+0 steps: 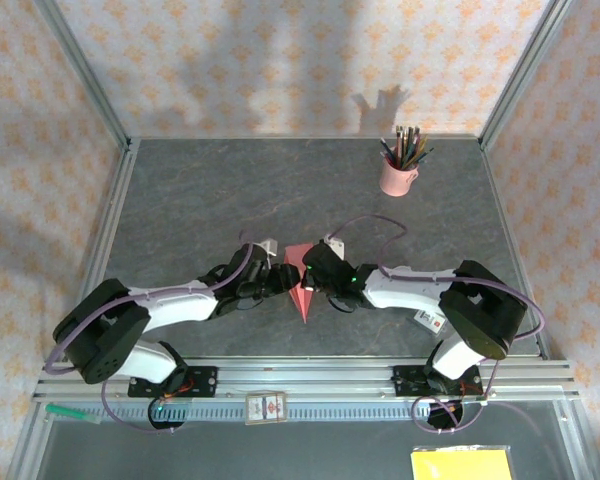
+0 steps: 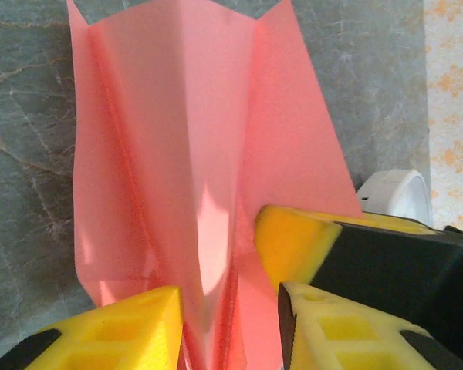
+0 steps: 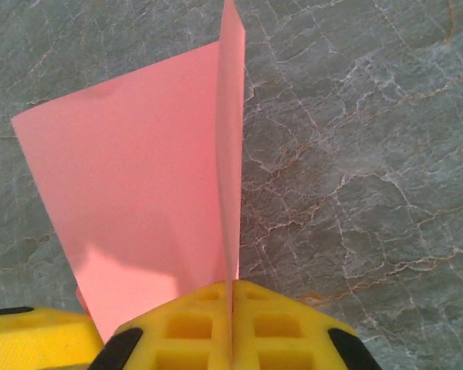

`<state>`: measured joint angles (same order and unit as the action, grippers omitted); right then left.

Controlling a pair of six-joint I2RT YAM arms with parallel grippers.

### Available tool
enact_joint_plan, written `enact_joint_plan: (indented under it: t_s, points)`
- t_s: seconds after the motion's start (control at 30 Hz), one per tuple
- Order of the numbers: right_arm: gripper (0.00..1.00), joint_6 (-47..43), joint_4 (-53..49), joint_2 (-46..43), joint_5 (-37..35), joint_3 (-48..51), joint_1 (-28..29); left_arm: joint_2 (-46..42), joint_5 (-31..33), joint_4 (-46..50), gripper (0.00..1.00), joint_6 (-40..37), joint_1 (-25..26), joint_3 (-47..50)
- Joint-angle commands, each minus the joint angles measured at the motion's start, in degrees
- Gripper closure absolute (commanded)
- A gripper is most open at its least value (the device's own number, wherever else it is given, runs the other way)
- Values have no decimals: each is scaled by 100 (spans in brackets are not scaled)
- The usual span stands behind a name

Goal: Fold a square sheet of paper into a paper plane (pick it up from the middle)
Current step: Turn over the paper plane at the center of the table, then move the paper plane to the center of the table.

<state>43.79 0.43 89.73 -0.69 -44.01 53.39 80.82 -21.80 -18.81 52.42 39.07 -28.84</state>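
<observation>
One flap of the paper plane (image 3: 131, 193) stands clamped in right pincer (image 3: 231, 297).

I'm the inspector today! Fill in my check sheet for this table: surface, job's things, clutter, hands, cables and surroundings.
Surface: dark marbled table.
Job's things: pink plane, partly folded, between the two arms.
Clutter: pencil cup far right; white object beside the right arm; yellow pad and card past the near rail.
Hands: left hand open, the plane's fold between its fingers; right hand shut on an upright flap.
Cables: purple cable looping along each arm.
Surroundings: patterned walls, metal frame.
</observation>
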Motion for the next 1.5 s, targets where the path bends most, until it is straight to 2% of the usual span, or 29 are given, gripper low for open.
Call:
enact_joint_plan:
  t_s: [0.0,0.3,0.5,0.57,0.63,0.87,0.93,1.1,1.27,1.4,1.47]
  points:
    - [100,163,205,-16,-10,143,-42,206,184,215,64,-209,57,-341]
    - [100,228,395,5,23,224,-41,805,217,155,74,-251,67,-573]
    - [100,182,406,89,18,186,-67,875,373,302,89,-382,70,-722]
    - [93,125,396,65,38,153,-85,819,590,551,96,-538,66,-800]
    - [86,38,367,-15,68,100,-117,718,856,916,100,-756,40,-905]
    - [62,-303,548,-818,476,83,-305,430,2173,2874,100,-1731,-134,-1681]
    - [60,-400,537,-975,454,132,-396,554,2305,3161,100,-1849,-215,-1888]
    - [60,-542,486,-1081,615,350,-812,1172,2128,3328,100,-2086,-343,-2419]
    - [60,-718,321,-1165,552,436,-970,1596,1974,3261,97,-2010,-347,-2688]
    - [59,-767,260,-1145,521,472,-988,1803,1824,3137,93,-1920,-347,-2728]
    - [59,-757,261,-1103,555,488,-988,1891,1760,3079,87,-1920,-347,-2746]
